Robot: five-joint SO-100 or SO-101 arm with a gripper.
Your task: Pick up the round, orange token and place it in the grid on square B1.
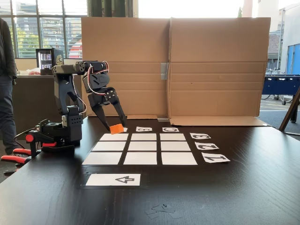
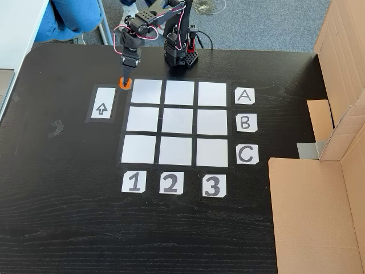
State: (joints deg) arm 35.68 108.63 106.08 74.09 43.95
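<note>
The orange token [image 1: 116, 128] [image 2: 124, 84] sits between the fingertips of my gripper [image 1: 114, 125] [image 2: 124, 79], which is shut on it. It hangs just off the grid's outer corner by cell A1, in the air, clear of the table. The grid [image 1: 140, 146] [image 2: 179, 123] of nine white cells lies mid-table with letter and number cards along two edges. Square B1 [image 1: 140, 158] [image 2: 142, 119] is bare; in the fixed view from above it lies one row below and just right of the token.
A white arrow card [image 1: 114, 179] [image 2: 101, 103] lies beside the grid near the token. A cardboard wall [image 1: 187, 70] [image 2: 336, 114] bounds one side. The arm's base [image 1: 61, 133] [image 2: 181, 54] is clamped at the table edge. A person [image 1: 5, 70] stands nearby.
</note>
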